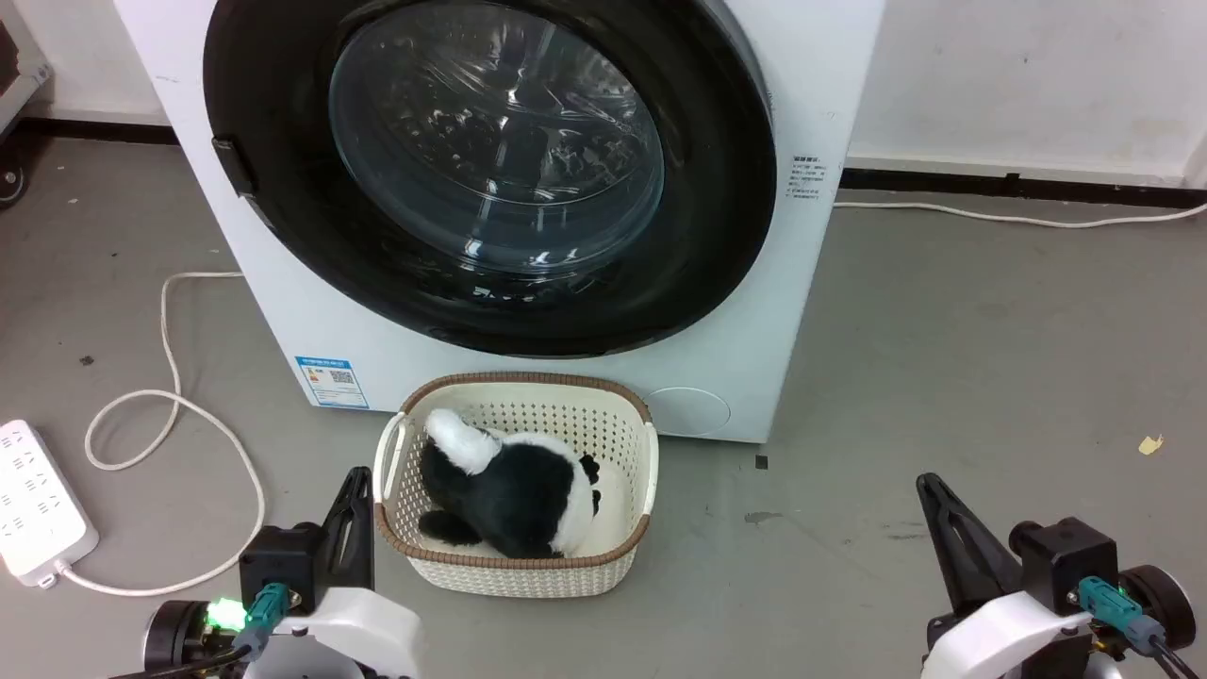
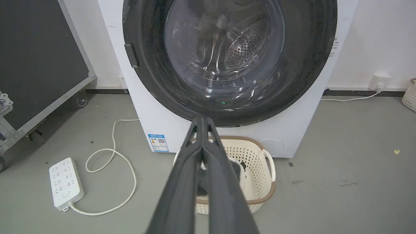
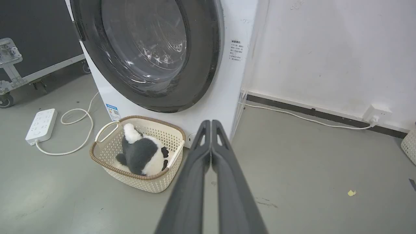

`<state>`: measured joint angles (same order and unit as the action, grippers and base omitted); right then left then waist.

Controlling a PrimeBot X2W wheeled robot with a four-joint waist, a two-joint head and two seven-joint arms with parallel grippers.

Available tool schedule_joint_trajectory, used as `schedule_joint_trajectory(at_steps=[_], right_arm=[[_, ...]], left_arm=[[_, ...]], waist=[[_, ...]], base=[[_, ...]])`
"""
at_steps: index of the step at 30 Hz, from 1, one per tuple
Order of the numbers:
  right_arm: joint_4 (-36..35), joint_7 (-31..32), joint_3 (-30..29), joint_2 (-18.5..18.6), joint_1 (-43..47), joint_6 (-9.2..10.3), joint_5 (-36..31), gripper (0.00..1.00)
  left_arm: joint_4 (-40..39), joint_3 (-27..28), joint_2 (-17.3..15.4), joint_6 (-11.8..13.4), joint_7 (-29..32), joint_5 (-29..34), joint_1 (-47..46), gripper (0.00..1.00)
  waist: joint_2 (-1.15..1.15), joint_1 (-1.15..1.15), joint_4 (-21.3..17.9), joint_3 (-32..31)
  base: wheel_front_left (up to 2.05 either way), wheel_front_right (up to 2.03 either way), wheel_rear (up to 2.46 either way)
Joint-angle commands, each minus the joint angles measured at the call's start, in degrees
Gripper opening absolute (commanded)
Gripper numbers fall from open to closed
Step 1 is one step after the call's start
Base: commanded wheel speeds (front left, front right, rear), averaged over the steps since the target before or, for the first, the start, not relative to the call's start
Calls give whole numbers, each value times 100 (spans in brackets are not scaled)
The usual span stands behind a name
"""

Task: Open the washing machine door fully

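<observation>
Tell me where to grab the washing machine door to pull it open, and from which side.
Grip the small black tab on the left edge of the door, likely the handle: it is the one raised part on the smooth round rim. Come in from the left with the left gripper, now shut, so open it first.

The right gripper (image 3: 211, 123) rises from six o'clock, its two dark fingers pressed together. At eleven o'clock the washing machine door (image 3: 146, 55) sits flush against the white washing machine (image 3: 232, 84). At eight o'clock a cream basket (image 3: 152, 183) holds a black-and-white plush toy (image 3: 141, 156). A white power strip (image 3: 41, 125) lies at nine o'clock.
</observation>
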<state>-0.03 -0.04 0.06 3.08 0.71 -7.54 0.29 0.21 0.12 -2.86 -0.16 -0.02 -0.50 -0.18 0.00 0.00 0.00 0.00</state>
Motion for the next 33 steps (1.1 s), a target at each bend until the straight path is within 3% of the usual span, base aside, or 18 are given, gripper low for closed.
schedule_joint_trajectory(at_steps=[1, 33], right_arm=[[3, 4, -6, -21, -71, 5, -29, 0], [3, 4, -6, -21, -71, 5, -29, 0]], left_arm=[[-21, -12, -1, 16, 2, 50, 18, 0], [-21, -12, -1, 16, 2, 50, 18, 0]], waist=[[0, 0, 0, 0], [0, 0, 0, 0]], base=[[0, 0, 0], [0, 0, 0]])
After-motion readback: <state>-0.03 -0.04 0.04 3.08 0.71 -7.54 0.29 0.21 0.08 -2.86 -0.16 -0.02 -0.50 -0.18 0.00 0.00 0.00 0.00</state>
